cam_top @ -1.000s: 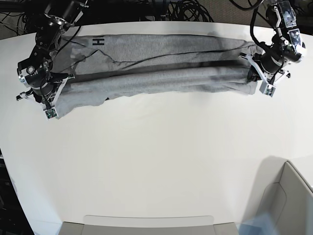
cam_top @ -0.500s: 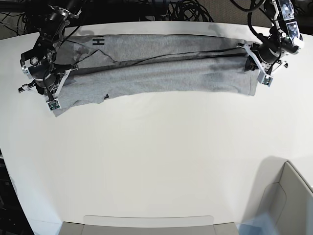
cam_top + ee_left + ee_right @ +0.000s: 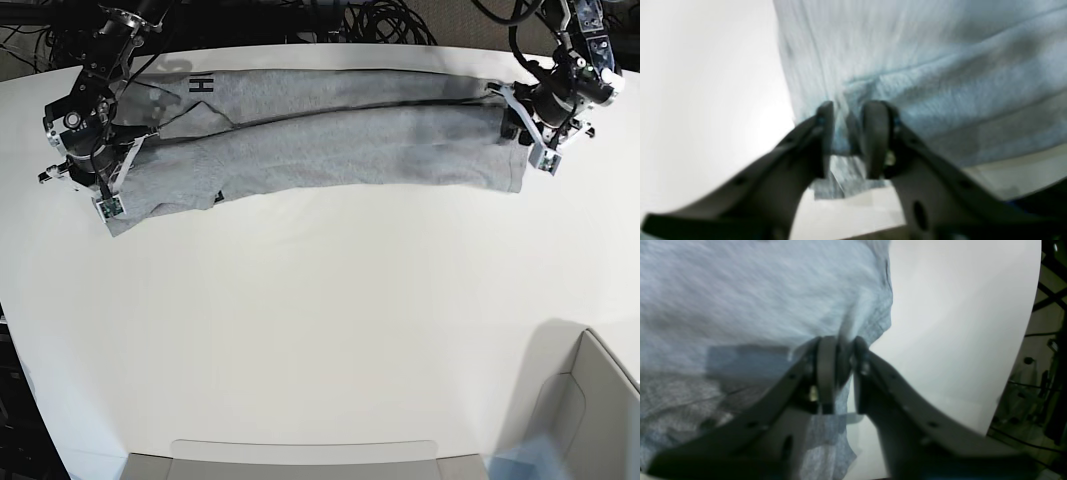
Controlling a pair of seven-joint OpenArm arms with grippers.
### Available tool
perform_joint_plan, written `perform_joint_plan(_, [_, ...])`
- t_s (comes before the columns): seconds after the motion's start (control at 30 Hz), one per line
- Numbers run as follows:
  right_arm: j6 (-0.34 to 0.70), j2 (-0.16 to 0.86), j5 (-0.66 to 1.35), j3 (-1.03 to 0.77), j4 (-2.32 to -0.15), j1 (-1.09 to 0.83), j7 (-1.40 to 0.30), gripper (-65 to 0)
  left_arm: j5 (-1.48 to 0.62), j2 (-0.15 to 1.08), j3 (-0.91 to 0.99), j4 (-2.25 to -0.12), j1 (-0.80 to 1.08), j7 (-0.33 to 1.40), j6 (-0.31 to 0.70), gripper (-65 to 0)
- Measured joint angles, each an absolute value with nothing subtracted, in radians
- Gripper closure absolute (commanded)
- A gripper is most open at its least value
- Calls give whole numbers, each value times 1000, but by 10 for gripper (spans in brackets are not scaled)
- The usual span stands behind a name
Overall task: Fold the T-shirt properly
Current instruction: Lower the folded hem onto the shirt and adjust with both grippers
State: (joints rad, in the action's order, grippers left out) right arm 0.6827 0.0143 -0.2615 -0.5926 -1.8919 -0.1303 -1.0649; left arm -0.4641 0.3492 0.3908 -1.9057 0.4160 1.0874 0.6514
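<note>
The heather-grey T-shirt (image 3: 320,140) lies stretched sideways across the far part of the white table (image 3: 320,330), folded lengthwise, with a black letter H (image 3: 202,85) showing near its left end. My left gripper (image 3: 522,128) is opening at the shirt's right end; in the left wrist view the fingers (image 3: 873,133) are parted around grey fabric (image 3: 940,66). My right gripper (image 3: 112,182) is opening at the shirt's left end; in the right wrist view its fingers (image 3: 826,366) are parted around the cloth's edge (image 3: 740,290).
A grey box (image 3: 590,400) stands at the near right corner and a flat grey tray (image 3: 300,458) at the near edge. Black cables (image 3: 370,20) lie behind the table's far edge.
Both grippers have moved toward the table's far side while holding the shirt. The bulging rolled fold has flattened and the cloth now lies smoother and tauter.
</note>
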Motion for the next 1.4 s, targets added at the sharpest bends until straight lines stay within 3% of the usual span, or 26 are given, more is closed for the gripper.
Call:
perform_joint_plan(0.13, [683, 14, -261, -593, -1892, -130, -1066, -260, -471, 281, 489, -1943, 422, 1086, 656, -260])
perform_joint_plan(0.4, [683, 17, -261, -593, -1892, -130, -1066, -262, -465, 282, 520, -1940, 402, 1194, 663, -372])
perform_joint_plan(0.67, [683, 20, -261, -593, -1892, -130, -1062, -262, -467, 283, 529, -1914, 306, 1305, 700, -372])
perform_joint_plan(1.4, [683, 22, -261, -593, -1892, -131, -1062, -262, -498, 355, 433, -1590, 276, 1198, 698, -371])
